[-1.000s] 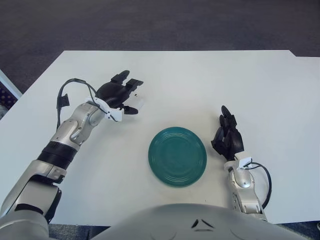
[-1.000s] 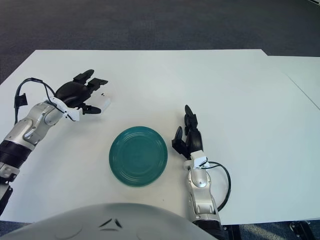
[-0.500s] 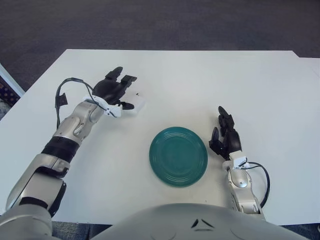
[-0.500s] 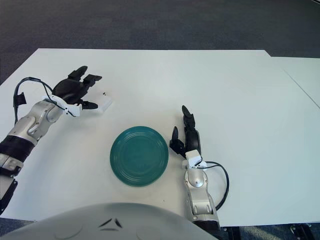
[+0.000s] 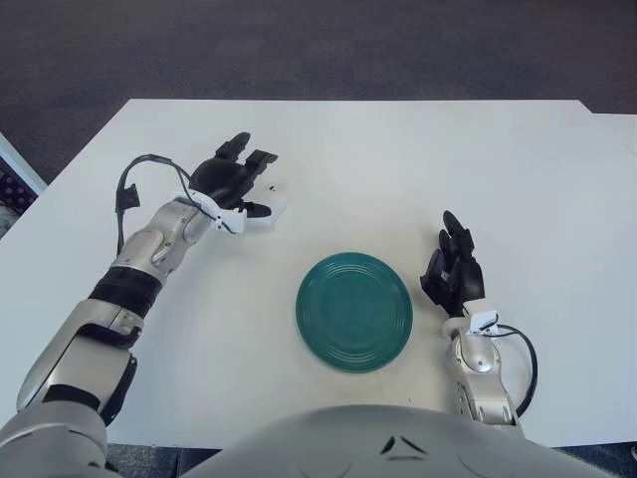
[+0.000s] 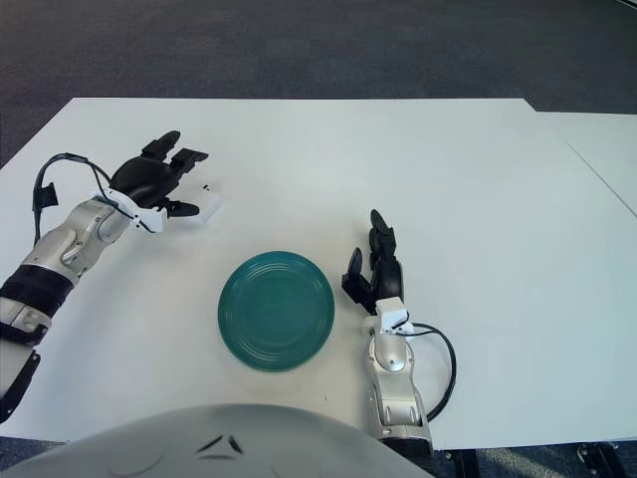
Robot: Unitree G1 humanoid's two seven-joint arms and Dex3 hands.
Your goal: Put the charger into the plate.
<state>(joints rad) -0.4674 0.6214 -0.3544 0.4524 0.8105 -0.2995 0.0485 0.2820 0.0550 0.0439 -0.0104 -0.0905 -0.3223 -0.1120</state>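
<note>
On desk [image 5: 518, 179], charger [image 5: 269, 207] lies just right of left robot hand [image 5: 231, 184], fingers spread, not gripping; plate [image 5: 353, 311] farther right, nearer. Right robot hand [image 5: 453, 274] idle beside plate.

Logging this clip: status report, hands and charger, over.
Left hand open over the white charger, no grasp yet. Right hand idle, right of the green plate. Plate empty, path to it unobstructed.
</note>
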